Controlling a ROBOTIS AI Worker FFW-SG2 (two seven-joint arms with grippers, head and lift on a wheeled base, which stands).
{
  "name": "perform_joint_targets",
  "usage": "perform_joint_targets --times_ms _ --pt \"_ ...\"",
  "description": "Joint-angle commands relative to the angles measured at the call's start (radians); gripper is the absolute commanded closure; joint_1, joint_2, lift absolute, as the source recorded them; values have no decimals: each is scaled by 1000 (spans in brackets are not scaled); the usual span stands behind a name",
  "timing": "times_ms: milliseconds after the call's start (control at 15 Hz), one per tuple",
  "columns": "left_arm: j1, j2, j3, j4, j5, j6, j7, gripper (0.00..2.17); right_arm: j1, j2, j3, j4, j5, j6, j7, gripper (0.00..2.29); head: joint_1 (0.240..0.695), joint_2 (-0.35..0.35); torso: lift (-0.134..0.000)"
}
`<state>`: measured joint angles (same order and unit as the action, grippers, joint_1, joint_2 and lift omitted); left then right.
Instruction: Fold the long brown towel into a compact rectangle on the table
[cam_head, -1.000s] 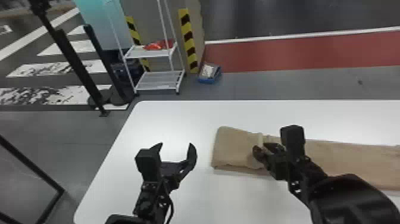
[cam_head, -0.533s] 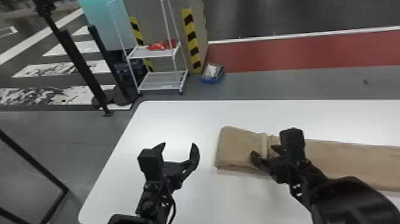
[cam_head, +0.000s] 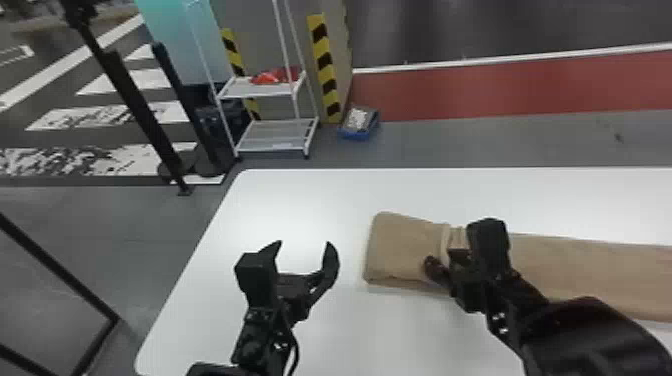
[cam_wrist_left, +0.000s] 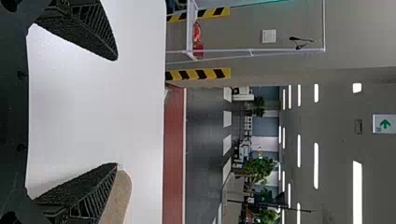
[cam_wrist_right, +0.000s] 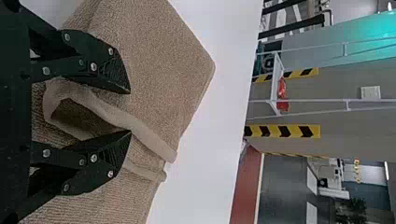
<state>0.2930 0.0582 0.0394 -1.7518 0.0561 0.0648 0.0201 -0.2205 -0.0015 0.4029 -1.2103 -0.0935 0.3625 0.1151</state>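
Towel (cam_head: 590, 265) looks light, soft and floppy to me, more fuzzy than slippery, nothing fragile. It's lying on the table (cam_head: 300, 192), long part running right from the folded end (cam_head: 400, 247). I'd grab the loose hem (cam_wrist_right: 144, 136) just beside that folded end. The right gripper (cam_wrist_right: 130, 111) is at the hem, fingers apart. The left gripper (cam_head: 304, 244) sits left of the folded end, fingers spread, holding nothing.

Left gripper (cam_head: 304, 244), jaws apart, near the towel (cam_head: 402, 245); right gripper (cam_head: 442, 251) at its fold.
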Motion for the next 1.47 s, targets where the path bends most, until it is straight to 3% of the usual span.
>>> perform_joint_targets --times_ms 0,533,600,733,933,1200,1400 --pt "0 0 0 0 2 -4 0 70 0 2 2 0 -3 8 2 745 695 269 -57" --pt "-11 0 -4 14 5 -4 -2 70 30 2 30 -66 11 -4 -18 863 695 282 -57" --pt "-14 0 -4 15 4 -4 -2 70 39 2 28 -86 12 5 -18 1312 695 283 -57" --pt "-20 0 -4 20 2 -4 -5 70 73 2 22 -164 18 23 -18 1484 695 284 -57" --pt "-37 2 -4 44 2 -1 -5 70 145 2 8 -299 72 85 -38 1480 695 289 -57" --pt "-40 -1 -19 52 2 -1 -12 70 124 2 8 -210 121 109 -97 1457 695 276 -57" --pt "-38 -1 -21 52 1 2 -12 70 102 2 17 -183 164 140 -193 1214 695 248 -57"
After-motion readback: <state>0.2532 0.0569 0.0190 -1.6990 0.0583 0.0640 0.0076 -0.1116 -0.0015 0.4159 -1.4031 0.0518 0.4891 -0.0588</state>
